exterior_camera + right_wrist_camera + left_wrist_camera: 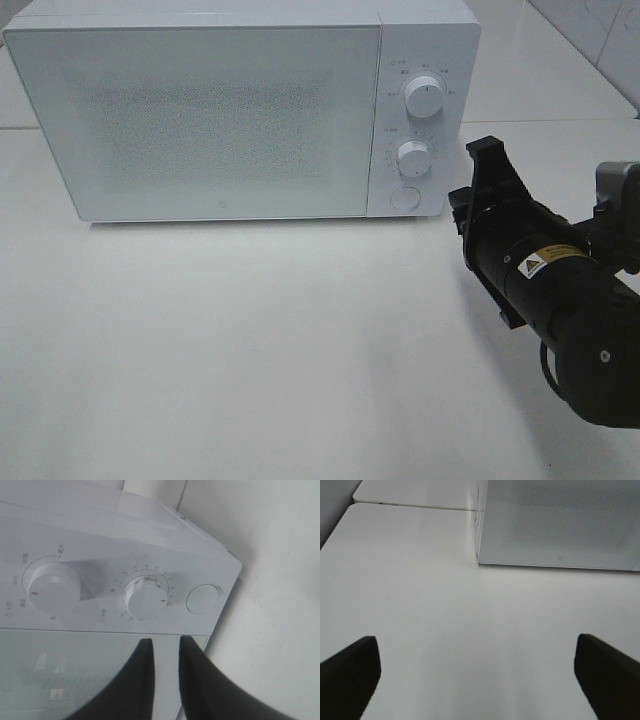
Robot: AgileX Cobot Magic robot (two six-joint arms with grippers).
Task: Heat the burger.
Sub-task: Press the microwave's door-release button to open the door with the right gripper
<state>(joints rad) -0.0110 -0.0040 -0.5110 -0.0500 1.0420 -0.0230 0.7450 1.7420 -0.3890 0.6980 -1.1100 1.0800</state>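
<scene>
The only container I have is the white microwave [220,110], filling the upper left and centre of the high frame on the white worktop [250,350]. Its frosted door [200,120] is shut flush, and I cannot see through the speckled panel, so I cannot tell what is inside. The burger shows in none of my three views, so I cannot say where it is. On the control strip to the right of the door I count two white dials, the upper dial [424,98] and the lower dial [412,157], with one round button [404,196] below them. The right claw [488,148] reaches in from the right edge of the high frame and sits just beside the microwave's right front corner, near the level of the lower dial. From its wrist camera, the right claw's fingers [140,680] are drawn nearly together, with only a narrow slit between them and nothing gripped. They point at the door's edge under the dials. The left claw [475,640] is spread as wide as it goes and holds nothing, hanging over bare worktop well short of the door. A second white surface [410,492] butts against the worktop beside the microwave. That makes one microwave and two claws.
</scene>
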